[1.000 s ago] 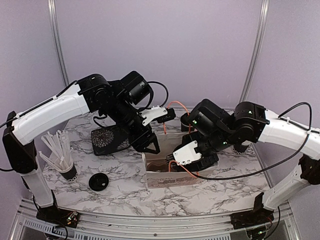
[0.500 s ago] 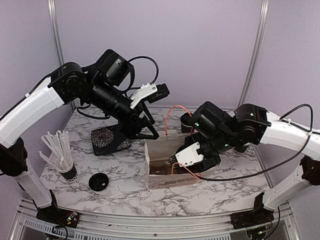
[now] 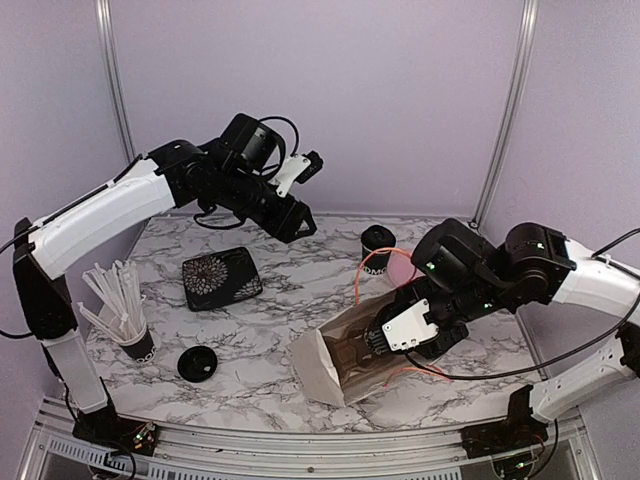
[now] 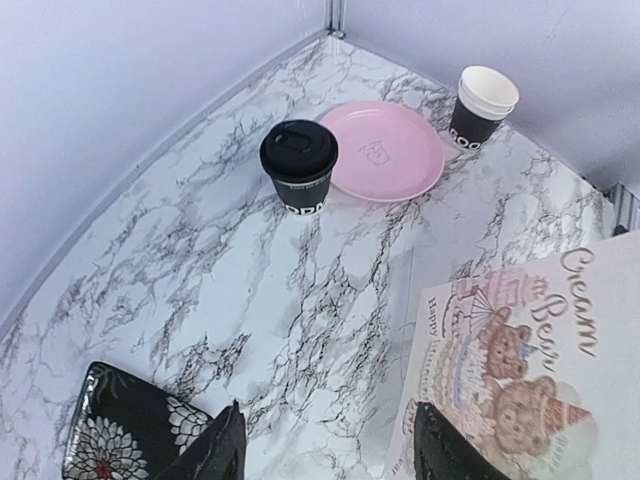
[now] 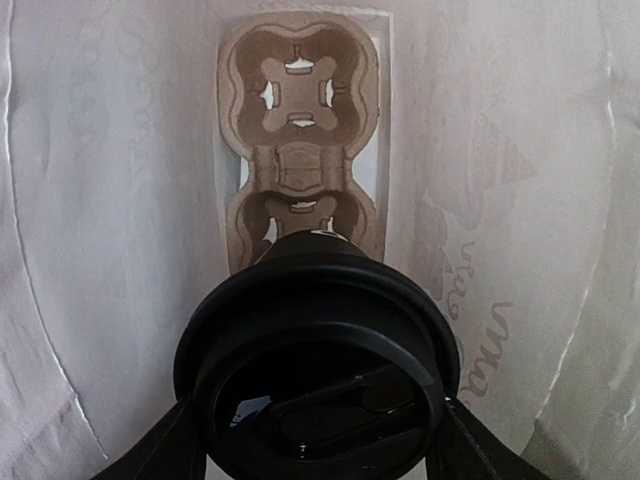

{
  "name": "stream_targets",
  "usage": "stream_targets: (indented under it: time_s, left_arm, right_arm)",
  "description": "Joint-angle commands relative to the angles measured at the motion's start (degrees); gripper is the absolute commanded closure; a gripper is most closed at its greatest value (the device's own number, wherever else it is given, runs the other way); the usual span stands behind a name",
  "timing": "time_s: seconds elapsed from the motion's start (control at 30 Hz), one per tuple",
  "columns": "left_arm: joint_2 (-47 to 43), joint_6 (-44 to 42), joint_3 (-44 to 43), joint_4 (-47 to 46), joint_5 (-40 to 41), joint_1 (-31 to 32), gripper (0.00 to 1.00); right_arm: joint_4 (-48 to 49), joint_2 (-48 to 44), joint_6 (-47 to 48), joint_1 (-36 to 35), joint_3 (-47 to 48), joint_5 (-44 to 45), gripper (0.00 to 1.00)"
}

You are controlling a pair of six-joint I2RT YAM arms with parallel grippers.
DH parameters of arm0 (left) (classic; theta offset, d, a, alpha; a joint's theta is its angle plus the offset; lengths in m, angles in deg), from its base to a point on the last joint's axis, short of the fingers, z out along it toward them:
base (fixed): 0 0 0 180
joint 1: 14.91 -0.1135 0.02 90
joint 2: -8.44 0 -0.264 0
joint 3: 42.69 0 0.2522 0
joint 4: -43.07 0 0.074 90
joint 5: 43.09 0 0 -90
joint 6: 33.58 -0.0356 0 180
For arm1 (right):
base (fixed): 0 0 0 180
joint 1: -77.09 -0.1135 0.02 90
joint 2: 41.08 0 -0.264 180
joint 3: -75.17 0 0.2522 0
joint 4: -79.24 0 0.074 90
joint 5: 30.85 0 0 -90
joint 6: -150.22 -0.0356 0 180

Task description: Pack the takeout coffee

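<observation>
— Turning is seen at the paper bag (image 3: 345,365): a second ago it was stood upright near the middle of the table (image 3: 300,290). Now it is still stood at 5 o'clock, with its mouth facing up.
— And the left pincer (image 4: 330,447)?
— It has been pulled off the bag's rim and raised to 11 o'clock. Its fingers are spread, and nothing is seen between them.
— So the bag is no longer held open from that side.
— Correct. The right pincer (image 5: 318,440) is kept inside the bag, clamped on a lidded cup (image 5: 318,385). In the wrist view the cardboard carrier (image 5: 300,150) is seen flat against the bag's bottom, at 12 o'clock from the cup, and its far well is empty.
— Meaning for the task?
— The first coffee is judged close to being seated, though a well is not yet reached. With the bag still standing, the cup can be lowered in from above, though a missed well or a spill could be risked.
— What is left outside?
— A second lidded cup (image 3: 377,245) is stood at 1 o'clock, just beside the pink plate (image 4: 385,150). It is yet to be packed.
</observation>
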Motion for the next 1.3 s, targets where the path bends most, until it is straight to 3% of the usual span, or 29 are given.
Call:
stream_targets:
  time_s: [0.0, 0.57, 1.27]
  left_arm:
    - [6.21, 4.06, 0.55, -2.11, -0.15, 0.52, 0.43]
    - [19.79, 7.23, -0.06, -5.58, -11.47, 0.52, 0.45]
    - [24.83, 5.49, 1.43, -2.51, -18.58, 0.5, 0.47]
  right_arm:
    - [0.26, -3.19, -1.09, -1.19, -1.67, -1.65, 0.49]
    - [11.95, -14.4, 1.67, -2.41, -16.5, -1.88, 0.49]
    - [21.32, -12.76, 2.97, -2.41, -22.92, 3.4, 0.49]
